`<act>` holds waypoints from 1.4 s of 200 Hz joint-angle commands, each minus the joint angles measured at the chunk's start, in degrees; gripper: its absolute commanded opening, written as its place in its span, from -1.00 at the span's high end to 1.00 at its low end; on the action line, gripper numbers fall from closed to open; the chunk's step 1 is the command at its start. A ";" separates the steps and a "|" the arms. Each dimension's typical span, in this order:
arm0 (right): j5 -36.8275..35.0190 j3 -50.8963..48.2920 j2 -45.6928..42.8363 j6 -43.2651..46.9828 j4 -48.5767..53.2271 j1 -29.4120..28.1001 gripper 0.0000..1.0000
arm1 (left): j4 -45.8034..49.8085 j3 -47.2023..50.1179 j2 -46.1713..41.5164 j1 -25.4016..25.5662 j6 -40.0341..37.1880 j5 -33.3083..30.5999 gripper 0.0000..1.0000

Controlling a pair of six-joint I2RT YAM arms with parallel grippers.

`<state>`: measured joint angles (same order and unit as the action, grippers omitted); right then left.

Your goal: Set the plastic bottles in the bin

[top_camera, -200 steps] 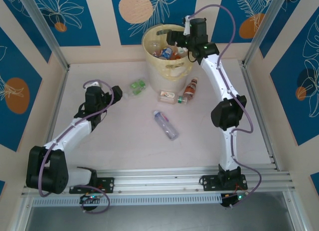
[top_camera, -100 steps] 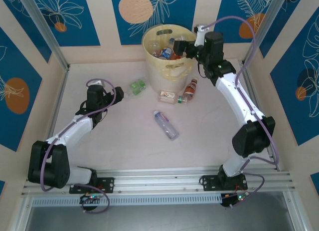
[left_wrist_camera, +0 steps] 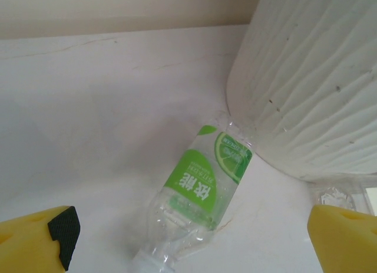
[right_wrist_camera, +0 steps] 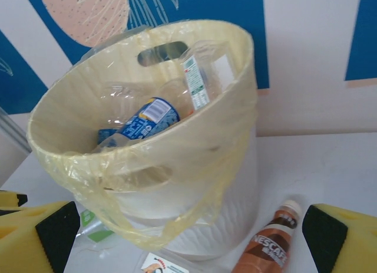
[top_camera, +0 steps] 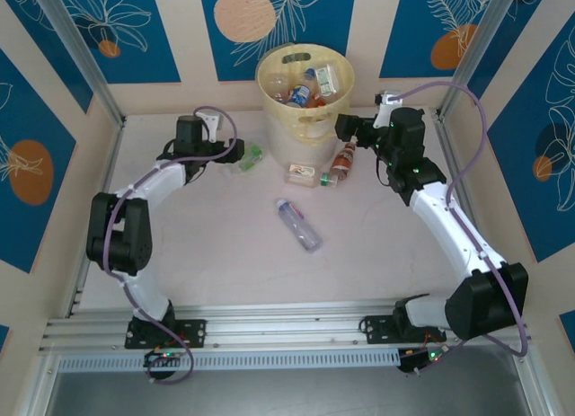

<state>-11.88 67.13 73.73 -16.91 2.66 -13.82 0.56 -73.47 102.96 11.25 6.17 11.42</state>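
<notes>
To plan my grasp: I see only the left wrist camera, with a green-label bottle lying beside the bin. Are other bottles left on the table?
Observer: Yes, three more: a white-label bottle, a brown bottle and a clear bottle nearer the arms.
Operator: Where is the right tool?
Observer: The right tool hangs right of the bin, near the brown bottle, open and empty.
Operator: Is the bin full?
Observer: No, several bottles lie inside, with space left.

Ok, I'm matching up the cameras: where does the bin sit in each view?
Top external: bin, far centre of the table.
Left wrist: bin, its pale ribbed wall at the right.
Right wrist: bin, centre, rim towards the camera.
Shared landmark: green-label bottle lying by its base.
</notes>
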 commanded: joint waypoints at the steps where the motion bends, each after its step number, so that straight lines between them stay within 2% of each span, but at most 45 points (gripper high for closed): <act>1: -2.96 -1.04 -3.37 0.13 -0.14 1.08 -0.98 | 6.63 -4.89 3.76 -0.78 -8.35 7.27 -1.00; 21: -3.14 -2.90 -5.05 -0.44 -0.95 2.02 -0.99 | 8.37 -7.85 7.74 -0.52 -9.29 5.53 -1.00; 39: -3.13 -4.30 -5.78 -1.50 -2.12 2.88 -0.99 | 8.09 -9.75 10.78 1.15 -12.16 -1.10 -1.00; 54: -3.00 -4.81 -5.80 -2.42 -2.65 3.34 -0.99 | 9.07 -12.41 13.67 2.65 -15.11 -3.87 -1.00; 97: -2.22 -4.82 -5.62 -2.73 -1.60 3.87 -0.98 | 22.52 -27.82 23.19 3.48 -19.20 -2.11 -1.00; 135: -2.53 -5.24 -6.03 -2.10 -0.48 4.16 -0.99 | 34.82 -40.39 31.02 4.04 -19.06 0.03 -1.00; 161: -2.66 -5.43 -5.98 -1.94 -0.54 4.58 -0.99 | 37.05 -41.90 32.20 5.59 -20.43 -1.46 -0.98; 196: -2.10 -5.17 -5.31 -2.08 -0.44 4.82 -0.99 | 37.70 -41.84 32.18 6.79 -22.87 -0.87 -0.74; 224: -1.82 -5.17 -4.96 -2.37 -0.40 4.83 -0.99 | 36.80 -43.78 33.28 6.86 -21.49 -6.13 -0.71; 280: -1.92 -5.18 -4.92 -2.08 0.40 5.07 -0.99 | 41.16 -48.56 36.63 8.48 -22.55 -9.19 -0.59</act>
<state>-13.52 62.11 68.79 -18.63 2.76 -9.21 38.20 -120.44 137.75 18.09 -14.59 4.64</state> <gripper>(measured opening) 0.993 0.800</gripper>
